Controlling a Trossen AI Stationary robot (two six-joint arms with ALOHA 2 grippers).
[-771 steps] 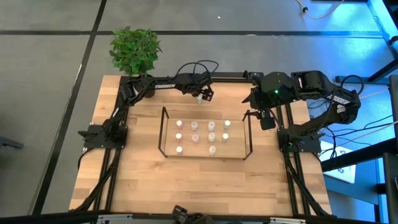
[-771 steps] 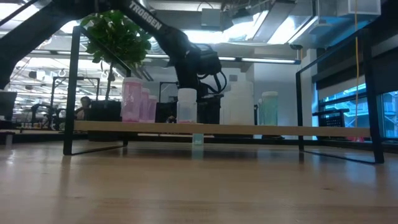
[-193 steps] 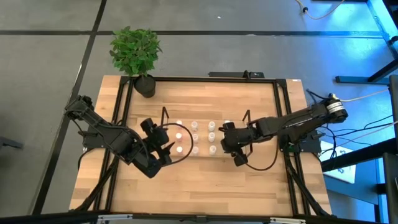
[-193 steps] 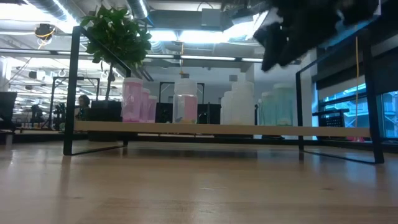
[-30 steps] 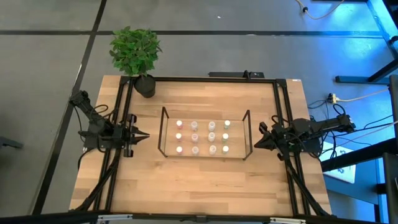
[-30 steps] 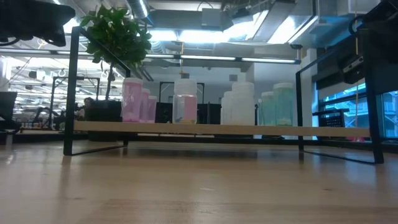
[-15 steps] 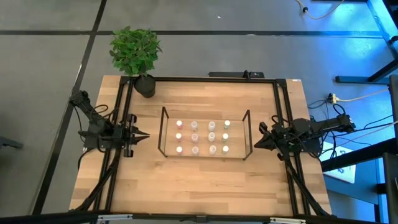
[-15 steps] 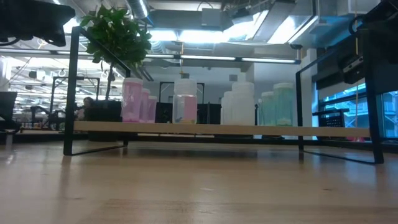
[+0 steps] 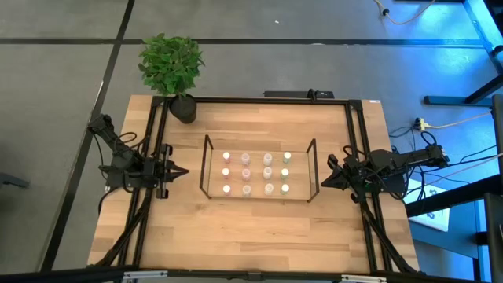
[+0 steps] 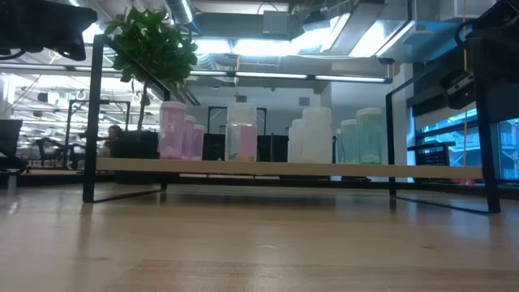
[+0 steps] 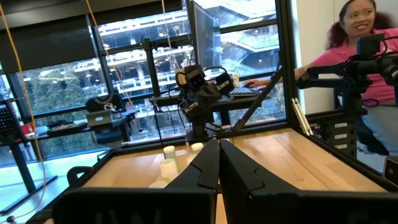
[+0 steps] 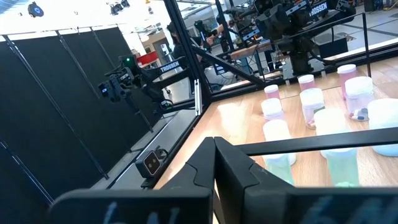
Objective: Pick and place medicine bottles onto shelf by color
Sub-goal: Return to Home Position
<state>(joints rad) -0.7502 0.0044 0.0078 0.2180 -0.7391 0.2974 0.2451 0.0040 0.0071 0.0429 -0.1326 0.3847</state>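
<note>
The shelf, a black rod rack with a wooden board, stands at the table's middle. Several medicine bottles stand upright on its board in columns: pink, pinkish-clear, white-clear and green. The low view shows them in a row on the board, pink to green. My left gripper is shut and empty, left of the shelf, pointing at it. My right gripper is shut and empty, right of the shelf. Each wrist view shows its shut fingers.
A potted plant stands at the table's far left corner. The black frame runs around the table. A person in pink shows in the left wrist view beyond the table's right side. Bare wood lies near the front edge.
</note>
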